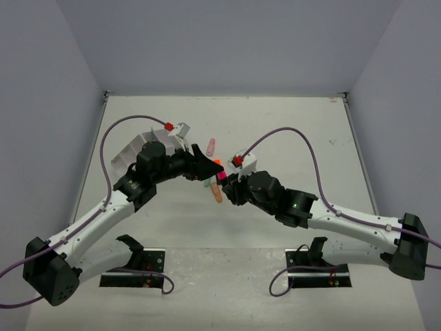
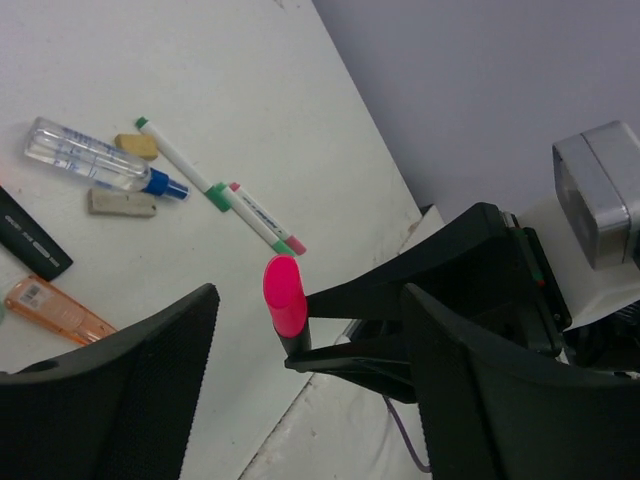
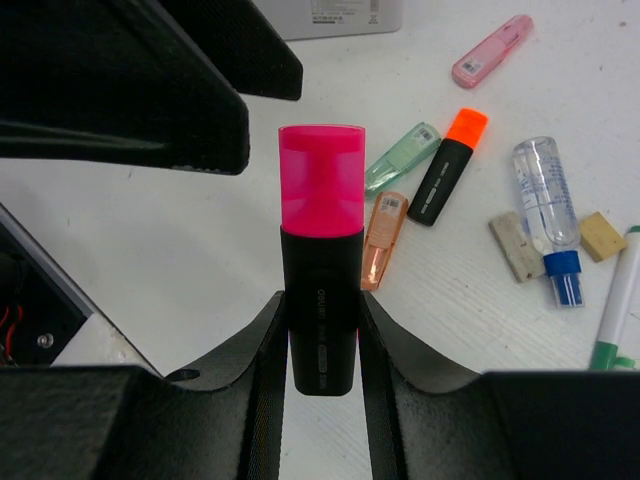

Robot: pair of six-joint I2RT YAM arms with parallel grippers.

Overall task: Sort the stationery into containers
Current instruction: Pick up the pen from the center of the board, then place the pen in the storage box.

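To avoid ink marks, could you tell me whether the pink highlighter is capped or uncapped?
Capped: the pink highlighter, held by the right gripper, wears its translucent pink cap on the black barrel.

The left arm [image 1: 103, 210] and right arm [image 1: 344, 217] reach inward from the near edge of the desk [image 1: 289, 131], wrists almost meeting over its middle. The right gripper [image 3: 322, 330] has its jaws clamped on a pink highlighter [image 3: 322, 190] (cap protruding). The left gripper [image 2: 305, 320] has its jaws apart, flanking that cap.

You've got pink highlighter [image 3: 322, 250]: glossy translucent plastic cap, matt black barrel. Table [image 3: 200, 260]: matt white, faintly grained. Your left gripper fingers [image 2: 110, 400]: matt, finely textured.
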